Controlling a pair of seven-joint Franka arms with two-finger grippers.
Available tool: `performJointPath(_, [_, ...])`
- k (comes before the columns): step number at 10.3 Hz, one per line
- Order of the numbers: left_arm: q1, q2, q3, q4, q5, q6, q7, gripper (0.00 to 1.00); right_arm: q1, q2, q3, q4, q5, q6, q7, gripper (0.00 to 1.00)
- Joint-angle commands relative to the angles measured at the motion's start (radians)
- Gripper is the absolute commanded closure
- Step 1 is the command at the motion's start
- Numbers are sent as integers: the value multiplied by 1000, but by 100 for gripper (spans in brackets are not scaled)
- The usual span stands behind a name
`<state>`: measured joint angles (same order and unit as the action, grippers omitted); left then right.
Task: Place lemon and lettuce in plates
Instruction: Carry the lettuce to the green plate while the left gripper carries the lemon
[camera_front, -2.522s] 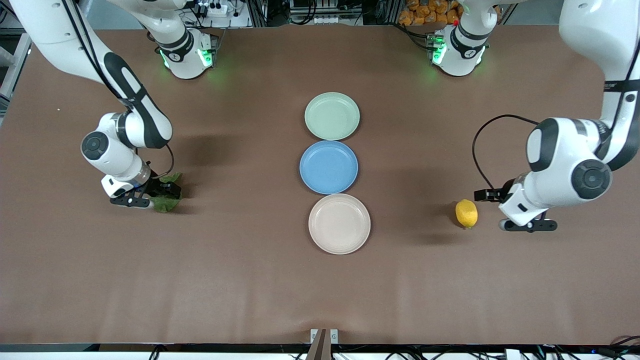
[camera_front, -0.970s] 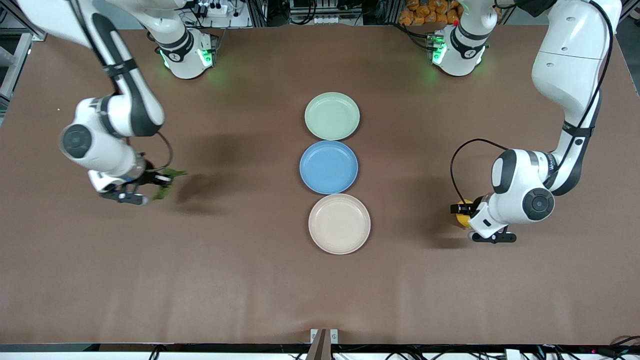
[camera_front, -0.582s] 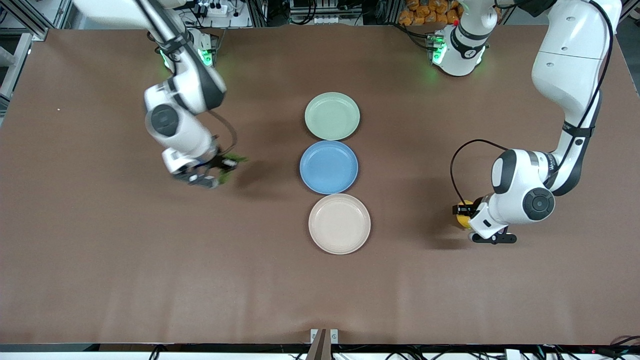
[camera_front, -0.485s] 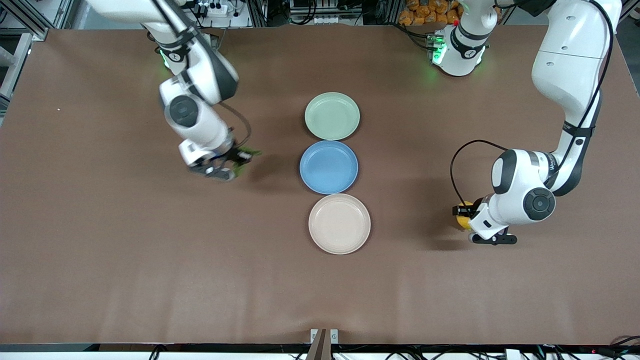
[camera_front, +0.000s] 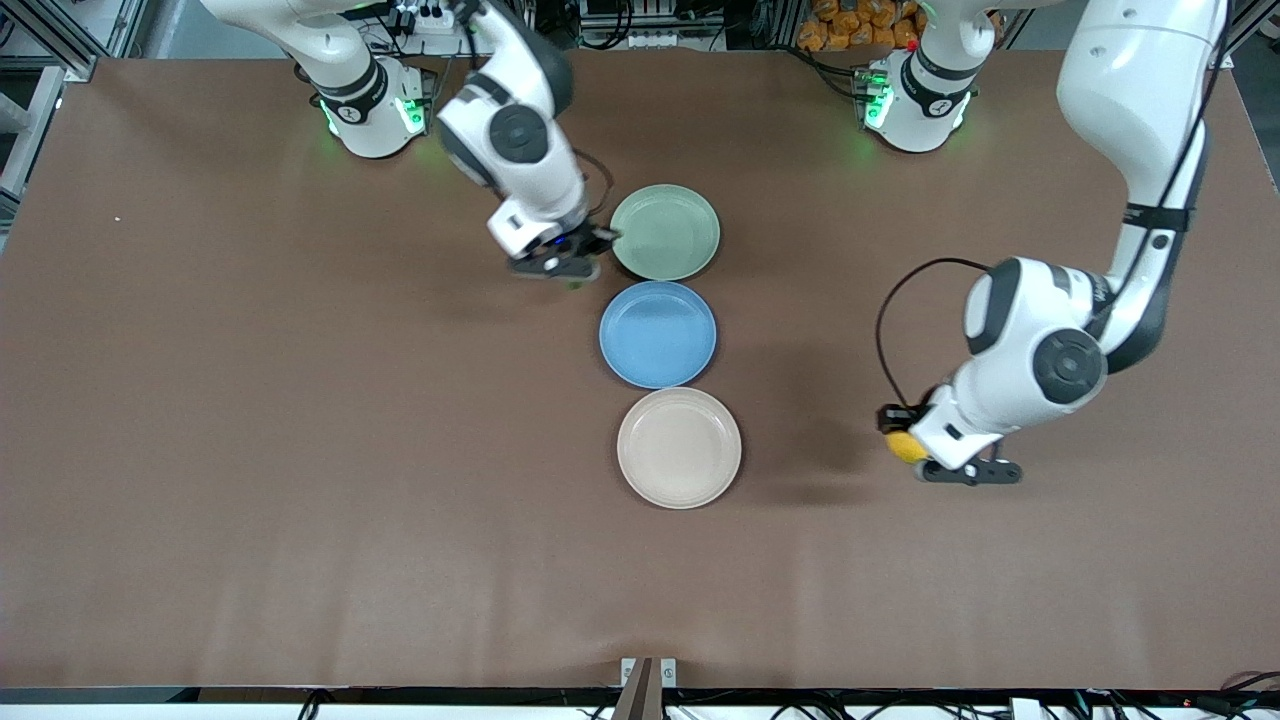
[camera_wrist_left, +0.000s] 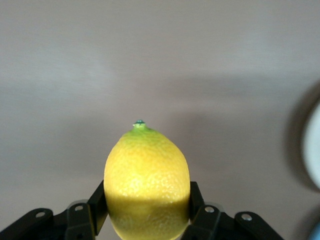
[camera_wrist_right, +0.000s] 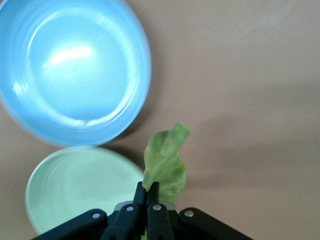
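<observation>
Yellow and dimpled, the lemon (camera_wrist_left: 147, 182) sits pinched between the fingers of my left claw (camera_wrist_left: 147, 217), its greenish nubby tip pointing away from my wrist. In the front view that left claw (camera_front: 918, 452) hangs over bare tabletop (camera_front: 300, 480) toward my left arm's end, well apart from the plates, and only a sliver of the lemon (camera_front: 905, 447) shows past the wrist.

The lettuce (camera_wrist_right: 165, 167) is a wrinkled green leaf, gripped by its stem end in my right claw (camera_wrist_right: 147, 200), whose fingers are pressed tight together on it. The leaf hangs free in the air. My right claw (camera_front: 575, 255) is over the tabletop just beside the rim of the mint green plate (camera_front: 665, 232), on the side toward my right arm's end; in the front view the leaf is mostly hidden by the claw.

Three plates lie in a row down the middle of the tabletop, none holding anything: the mint green plate closest to my bases, a blue plate (camera_front: 657, 334) next, and the beige-white plate (camera_front: 679, 447) nearest the front camera. My right wrist view shows the blue plate (camera_wrist_right: 75, 70) and the mint green plate (camera_wrist_right: 80, 187) side by side below the hanging leaf.
</observation>
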<state>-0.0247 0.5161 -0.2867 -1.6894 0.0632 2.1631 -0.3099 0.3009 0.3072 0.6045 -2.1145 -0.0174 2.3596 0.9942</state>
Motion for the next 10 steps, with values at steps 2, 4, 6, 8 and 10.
performJointPath(2, [-122, 68, -25, 105, -28, 1, -200, 100, 116, 152, -3, 128, -41, -2, 113, 100])
performJointPath(4, [-156, 87, -26, 106, -54, 59, -239, 100, 162, 264, -2, 210, -178, -2, 275, 100])
performJointPath(6, [-219, 120, -25, 108, -91, 157, -323, 100, 170, 296, -2, 220, -243, -3, 316, 39])
performJointPath(8, [-289, 183, -20, 126, -86, 266, -421, 100, 178, 283, 0, 223, -256, -13, 317, 0])
performJointPath(10, [-346, 252, -14, 145, -82, 363, -498, 100, 167, 212, 5, 220, -250, -80, 307, 0])
